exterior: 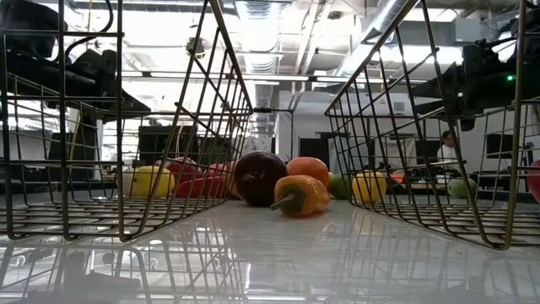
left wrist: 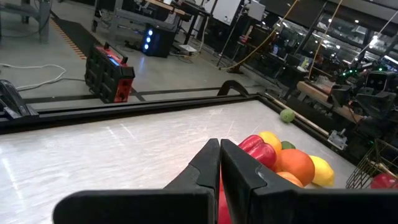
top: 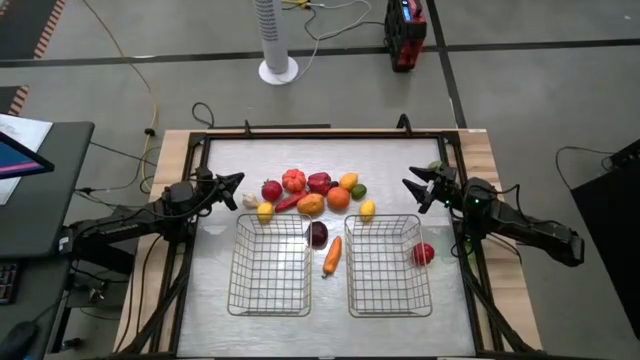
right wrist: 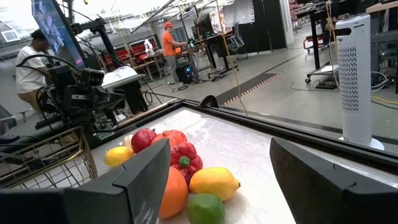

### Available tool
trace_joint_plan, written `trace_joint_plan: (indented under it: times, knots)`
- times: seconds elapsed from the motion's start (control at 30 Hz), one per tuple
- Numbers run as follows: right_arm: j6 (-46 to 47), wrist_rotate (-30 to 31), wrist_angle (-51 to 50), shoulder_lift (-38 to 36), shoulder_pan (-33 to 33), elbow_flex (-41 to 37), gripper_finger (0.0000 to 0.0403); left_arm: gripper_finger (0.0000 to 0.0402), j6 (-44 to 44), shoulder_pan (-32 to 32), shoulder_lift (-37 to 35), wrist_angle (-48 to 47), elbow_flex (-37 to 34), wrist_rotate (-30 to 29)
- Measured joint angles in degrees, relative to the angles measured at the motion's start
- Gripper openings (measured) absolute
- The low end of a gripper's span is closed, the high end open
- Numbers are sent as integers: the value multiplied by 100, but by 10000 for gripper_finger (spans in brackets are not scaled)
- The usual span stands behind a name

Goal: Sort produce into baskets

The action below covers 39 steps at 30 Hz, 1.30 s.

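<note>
Your biggest risk here is the tight cluster of produce (top: 312, 192): most pieces lie touching one another just beyond the two baskets, so if you drive a claw straight in, a finger is likely to nudge a neighbour and send rounds rolling across the slick counter (top: 400, 160). Taking the baskets as your landmark, the left basket (top: 270, 300) looks empty, while the right basket (top: 390, 298) has a red round (top: 423, 254) at its far right side, though you cannot tell from above whether it sits inside the wire or just against it. In the gap between the baskets lie the dark purple round (top: 318, 234) and the orange carrot (top: 332, 256); both are close to the wire walls, so a wide approach there could snag the mesh and drag a basket. The left claw (top: 236, 186) hangs beyond the left basket's far left corner with its fingers pressed together and empty, so you must open it before any grasp. The right claw (top: 418, 188) hangs beyond the right basket's far right corner with its fingers spread apart, holding nothing, and the small green round by the table's far right corner is the piece nearest to it.
</note>
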Motion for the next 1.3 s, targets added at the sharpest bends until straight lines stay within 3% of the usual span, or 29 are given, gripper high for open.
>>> trace_joint_plan:
  times: [0.27, 0.83, 1.0, 1.07, 1.2, 1.3]
  knots:
    - [0, 0, 0, 0, 0, 0, 302, 0, -1749, 0, 0, 2, 1, 2]
    - [-37, 35, 22, 0, -16, 0, 302, 0, -1656, 1, 0, -3, -1, 15]
    - [-19, 39, 64, 0, -70, 0, 302, 0, -2333, 1, 0, 50, 0, 21]
    - [410, 35, 129, 0, -61, -2, 302, 0, -2696, 3, 0, 37, 0, 67]
    - [2171, 64, 517, -2, -70, -7, 302, 0, -3340, 3, 0, 47, -2, 237]
    - [2865, 133, 725, 0, -111, -7, 302, 0, -3295, 42, 2, 462, 1, 294]
